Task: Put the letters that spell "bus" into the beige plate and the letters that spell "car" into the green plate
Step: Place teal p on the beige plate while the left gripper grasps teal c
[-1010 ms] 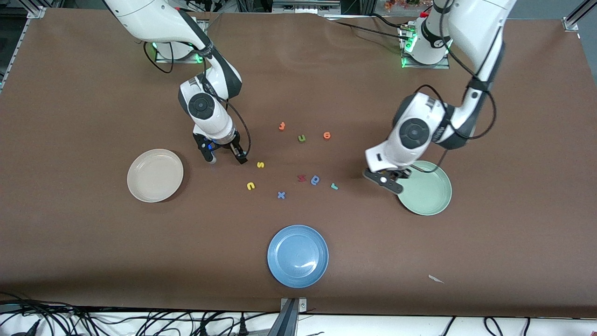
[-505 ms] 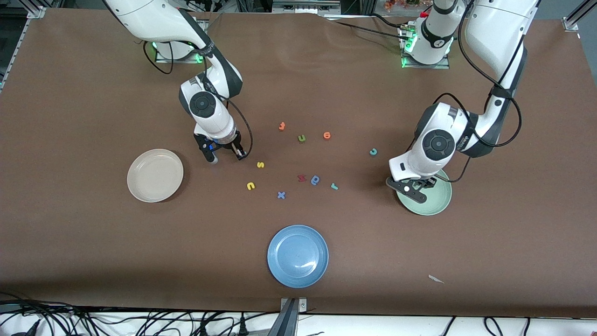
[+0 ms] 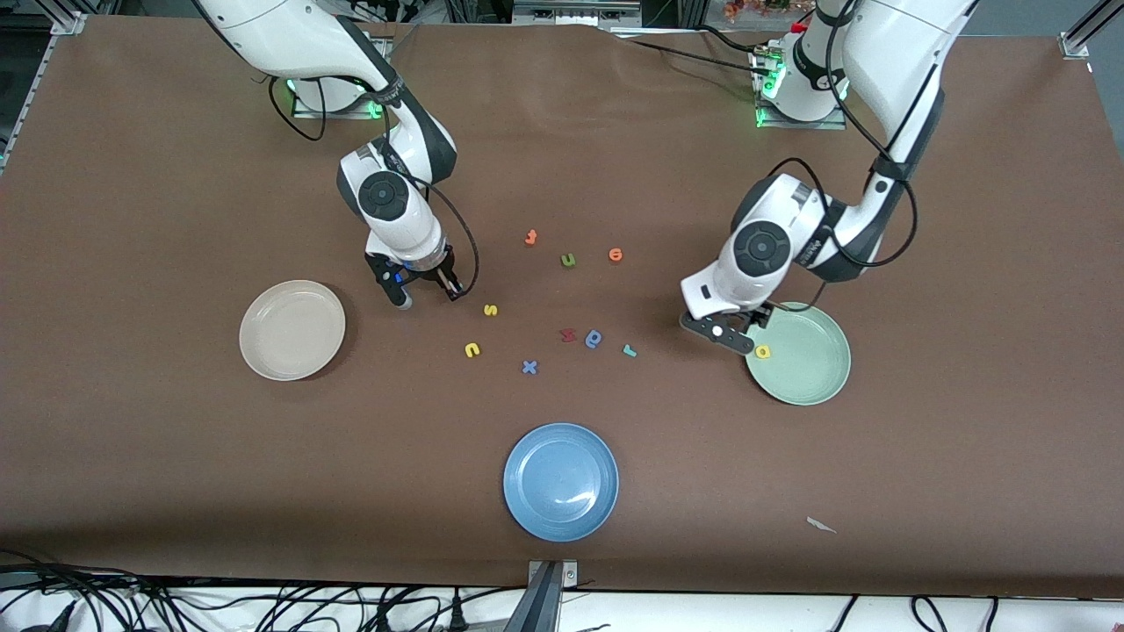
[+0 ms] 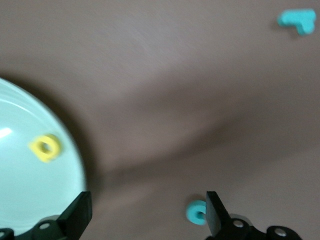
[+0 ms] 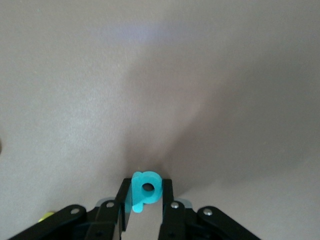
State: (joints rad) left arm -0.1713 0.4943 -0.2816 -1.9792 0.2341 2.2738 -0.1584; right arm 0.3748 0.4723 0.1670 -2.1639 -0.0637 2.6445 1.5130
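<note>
My right gripper (image 3: 423,286) (image 5: 145,200) is shut on the teal "b" (image 5: 145,192), low over the table between the beige plate (image 3: 292,329) and the yellow "s" (image 3: 491,309). The yellow "u" (image 3: 472,350) lies nearer the front camera. My left gripper (image 3: 736,332) (image 4: 146,205) hangs open and holds nothing, just off the green plate's (image 3: 808,369) (image 4: 20,190) rim. The yellow "a" (image 3: 763,352) (image 4: 45,148) lies in that plate. The teal "c" (image 4: 196,212) lies beside one finger; the arm hides it in the front view. The teal "r" (image 3: 629,350) (image 4: 298,21) lies on the table.
An olive "u" (image 3: 568,260), orange letters (image 3: 530,236) (image 3: 615,254), a red letter (image 3: 568,334), a blue "q" (image 3: 594,338) and a blue "x" (image 3: 529,367) lie mid-table. A blue plate (image 3: 560,481) sits near the front edge. A paper scrap (image 3: 820,525) lies toward the left arm's end.
My right gripper has shut on the teal "b". My left gripper swung over the green plate, opened, let the yellow "a" fall into it, and moved back off the rim over the "c".
</note>
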